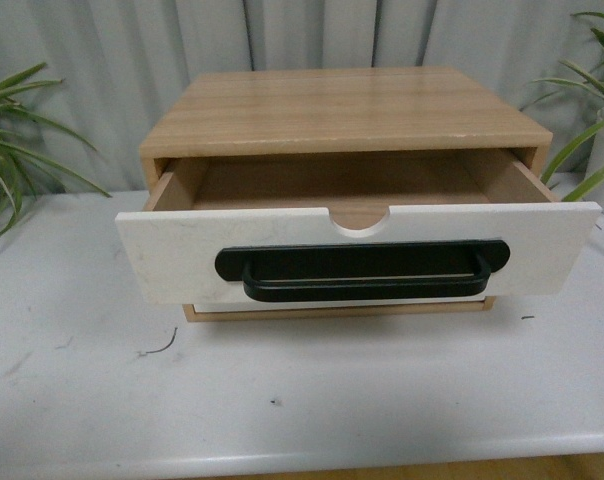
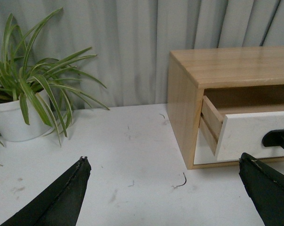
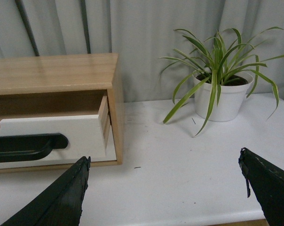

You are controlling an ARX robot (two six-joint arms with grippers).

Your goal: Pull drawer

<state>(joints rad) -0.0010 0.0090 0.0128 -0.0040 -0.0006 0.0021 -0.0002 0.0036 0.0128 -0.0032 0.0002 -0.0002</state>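
The drawer (image 1: pixel 162 255) has a white front, a long black bar handle (image 1: pixel 362 270) and a semicircular notch (image 1: pixel 359 218) in its top edge. It stands pulled partway out of the wooden cabinet (image 1: pixel 342 110), its inside empty. In the left wrist view the drawer (image 2: pixel 250 129) juts from the cabinet's front. My left gripper (image 2: pixel 163 162) is open over the table, left of the cabinet, holding nothing. The right wrist view shows the drawer (image 3: pixel 81 129) and its handle (image 3: pixel 24 146). My right gripper (image 3: pixel 163 162) is open, right of the cabinet. Neither arm shows in the front view.
A strip of plain white drawer front (image 1: pixel 337 303) shows below the pulled one. Potted spider plants stand on the white table (image 1: pixel 282 400) at both sides: one left (image 2: pixel 19 117), one right (image 3: pixel 222 99). Grey curtains hang behind. The table's front edge (image 1: pixel 302 455) is near.
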